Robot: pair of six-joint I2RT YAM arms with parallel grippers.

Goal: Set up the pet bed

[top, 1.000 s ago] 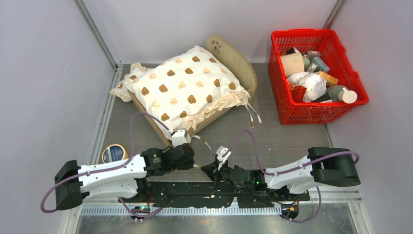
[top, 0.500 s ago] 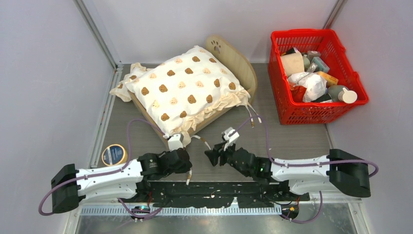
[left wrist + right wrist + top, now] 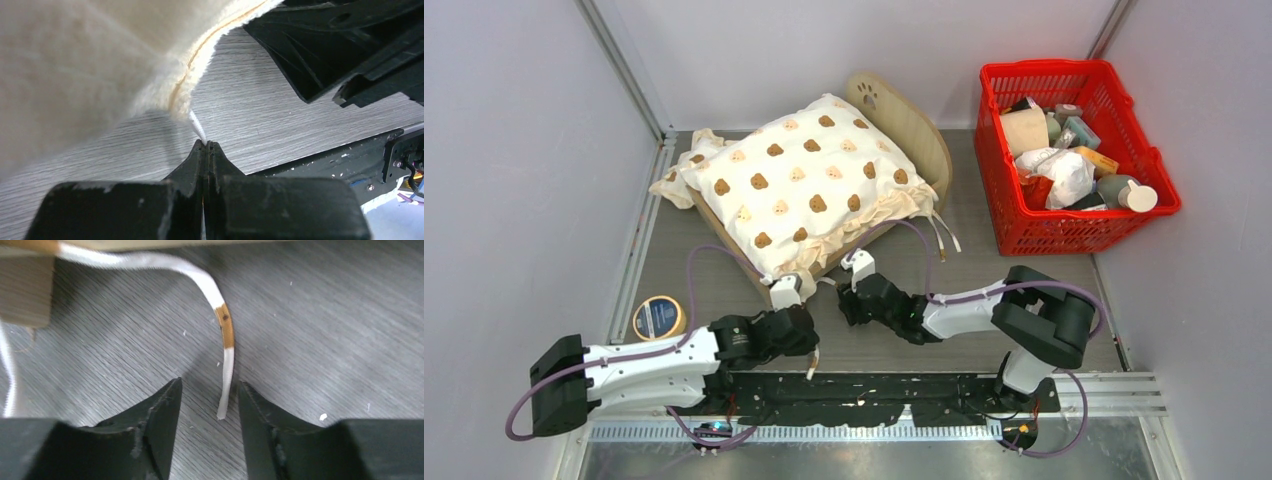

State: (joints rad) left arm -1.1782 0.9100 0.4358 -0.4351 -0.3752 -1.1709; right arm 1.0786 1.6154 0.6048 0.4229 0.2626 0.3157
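The bed [image 3: 914, 125] sits toward the table's [image 3: 1024, 290] back edge, its near corner facing us, with the cushion [image 3: 804, 180] on top. Our left gripper [image 3: 206, 145] is pressed together, pinching the corner tie [image 3: 196, 125]. Our right gripper [image 3: 209, 385] stands spread. The loose tie [image 3: 226, 330] ends between its fingers and runs straight ahead, then curves towards the bed, so we judge the right arm only needs to close.

One pet bed [image 3: 914, 125], one cushion [image 3: 804, 185], one pillow [image 3: 686, 170], one red basket [image 3: 1064, 236], one tape roll [image 3: 658, 316]
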